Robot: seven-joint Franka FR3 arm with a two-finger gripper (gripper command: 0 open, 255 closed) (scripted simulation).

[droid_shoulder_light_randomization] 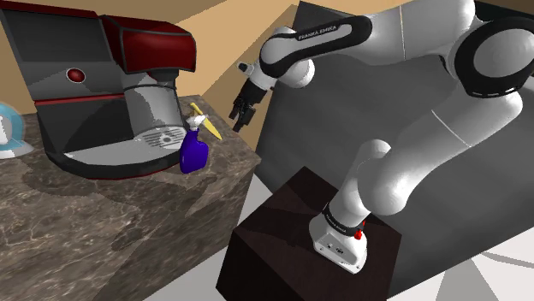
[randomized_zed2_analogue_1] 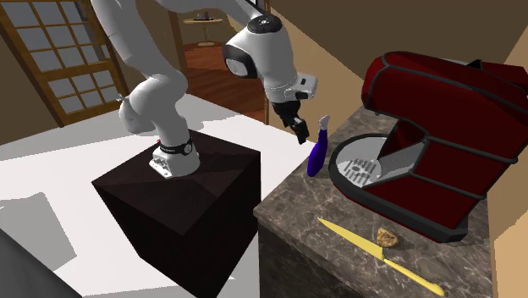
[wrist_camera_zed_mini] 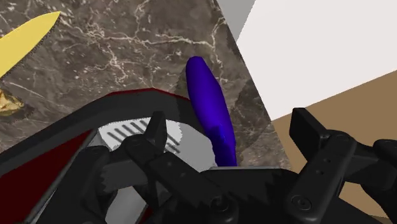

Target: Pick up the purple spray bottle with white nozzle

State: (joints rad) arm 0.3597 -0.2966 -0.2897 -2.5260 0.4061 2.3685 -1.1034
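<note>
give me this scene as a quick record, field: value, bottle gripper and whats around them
target: purple spray bottle with pale nozzle
target position: standing near the counter edge, beside the coffee machine's base
target state: not held
gripper: open, in the air above and to one side of the bottle, not touching it
coffee machine: red and grey, on the counter
knife: yellow, lying flat on the counter by the machine
counter surface: dark marbled stone
</note>
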